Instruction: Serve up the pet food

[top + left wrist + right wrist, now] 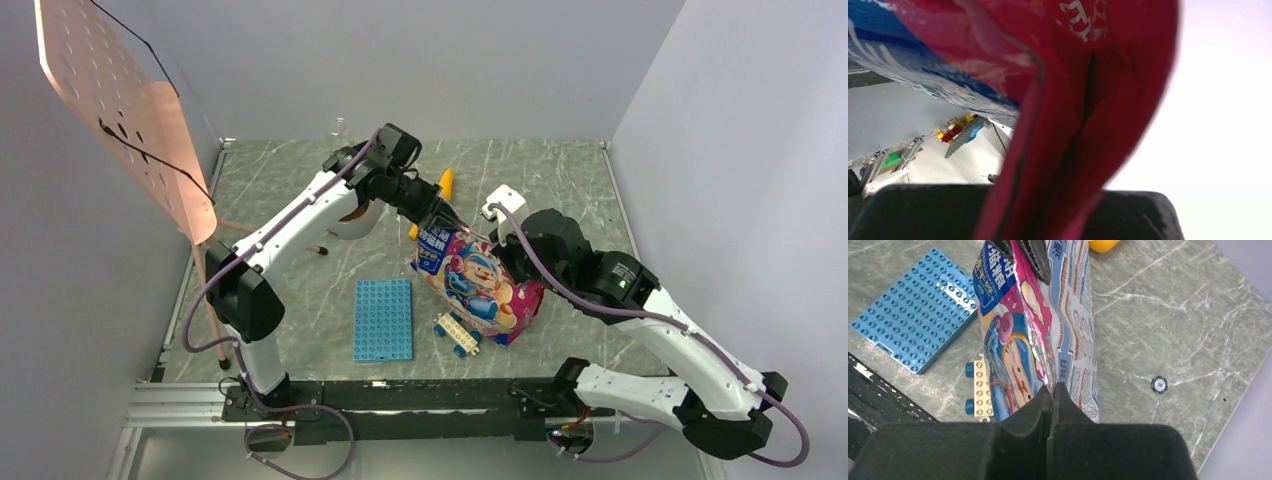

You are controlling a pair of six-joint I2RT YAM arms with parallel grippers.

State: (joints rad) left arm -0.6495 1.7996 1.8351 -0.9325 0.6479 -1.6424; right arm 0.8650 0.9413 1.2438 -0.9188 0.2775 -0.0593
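The pet food bag (478, 283) is glossy, pink-red with blue and white panels and a cartoon face. It is held tilted over the middle of the worktop (560, 180), somewhat toward the near edge. The left gripper (440, 218) has its jaws clamped on the bag's top corner, and the right gripper (1052, 392) has its jaws pinched tight on the top edge. The bag's contents are hidden. Blurred red film fills the middle of the left wrist view. A white-and-blue toy brick (456, 333) is partly hidden by the bag's lower end, and I cannot tell whether the bag touches the worktop.
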